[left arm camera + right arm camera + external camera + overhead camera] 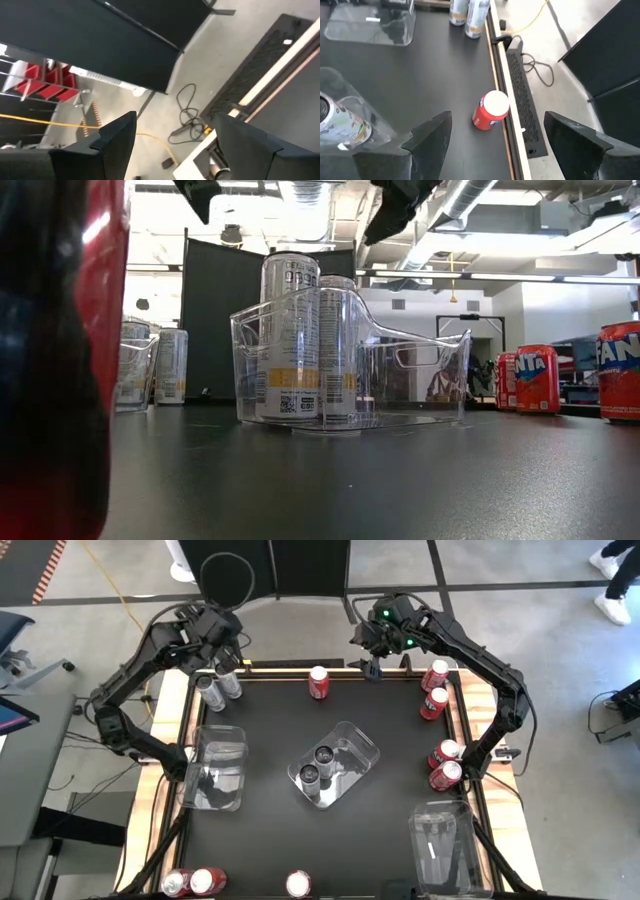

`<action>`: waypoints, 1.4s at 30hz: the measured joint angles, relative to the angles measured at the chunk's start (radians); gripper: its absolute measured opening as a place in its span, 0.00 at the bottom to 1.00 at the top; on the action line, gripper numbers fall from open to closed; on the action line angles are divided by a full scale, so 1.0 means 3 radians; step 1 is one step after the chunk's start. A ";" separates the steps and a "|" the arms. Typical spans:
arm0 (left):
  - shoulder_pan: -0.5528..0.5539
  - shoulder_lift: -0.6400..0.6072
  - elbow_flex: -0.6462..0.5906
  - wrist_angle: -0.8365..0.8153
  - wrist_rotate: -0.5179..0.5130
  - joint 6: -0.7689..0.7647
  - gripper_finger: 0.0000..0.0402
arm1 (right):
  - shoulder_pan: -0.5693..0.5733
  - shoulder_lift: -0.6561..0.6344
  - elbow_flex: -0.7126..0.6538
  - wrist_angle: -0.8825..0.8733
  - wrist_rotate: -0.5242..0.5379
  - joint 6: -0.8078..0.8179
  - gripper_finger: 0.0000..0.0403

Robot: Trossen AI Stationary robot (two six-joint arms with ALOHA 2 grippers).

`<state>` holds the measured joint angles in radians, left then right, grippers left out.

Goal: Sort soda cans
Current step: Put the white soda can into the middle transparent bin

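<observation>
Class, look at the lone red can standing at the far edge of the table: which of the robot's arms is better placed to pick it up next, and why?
Probably the right. The right gripper hovers open just beside the red can, which sits between its fingers in the right wrist view. The left gripper is open near the silver cans, its camera facing the floor.

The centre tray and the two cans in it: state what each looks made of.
Centre tray: looks like clear, glossy rigid plastic; the room shows through its walls.
Two cans: probably thin metal with a printed silver-grey finish, given their sheen; the high view shows dark tops.

Red can [55,350] fills low view at 9 o'clock, blurred, cut by edge. Fanta can [620,370] at 3 o'clock cut off. Near-edge cans [192,883] at 7 o'clock partly cropped.
</observation>
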<state>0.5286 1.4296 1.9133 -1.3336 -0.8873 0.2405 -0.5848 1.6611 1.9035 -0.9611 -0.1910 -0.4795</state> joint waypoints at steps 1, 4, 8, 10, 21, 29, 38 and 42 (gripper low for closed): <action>0.0025 0.0003 0.0000 -0.0008 0.0001 0.0022 0.66 | -0.0009 0.0001 -0.0038 0.0003 -0.0005 -0.0004 0.82; 0.0170 0.0023 0.0000 -0.0149 0.0062 -0.0052 0.66 | -0.0017 0.0001 -0.0164 0.0027 -0.0040 -0.0075 0.82; 0.0620 0.0093 -0.0017 -0.0433 0.0748 -0.0559 0.66 | -0.0025 0.0001 -0.0322 0.0080 -0.0081 -0.0098 0.82; 0.0893 0.0142 -0.0072 -0.0537 0.1047 -0.0690 0.67 | -0.0023 0.0001 -0.0353 0.0092 -0.0087 -0.0132 0.82; 0.1617 0.0568 -0.0025 -0.0509 0.1874 -0.0961 0.81 | 0.0005 0.0001 -0.0378 0.0089 -0.0331 -0.0089 0.82; 0.1600 0.0977 -0.0148 -0.0533 0.2038 -0.1027 0.89 | 0.0063 0.0001 -0.0378 0.0074 -0.0340 -0.0086 0.82; 0.1601 0.1300 -0.0174 -0.0582 0.1994 -0.1003 0.93 | 0.0074 0.0001 -0.0378 0.0031 -0.0339 -0.0087 0.82; 0.1661 0.1292 -0.0174 -0.0594 0.2097 -0.0981 0.93 | 0.0074 0.0000 -0.0466 0.0056 -0.0339 -0.0090 0.82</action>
<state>1.0270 1.8172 1.8610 -1.5119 -0.2582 -0.0539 -0.5625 1.6611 1.7637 -0.9442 -0.2928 -0.5064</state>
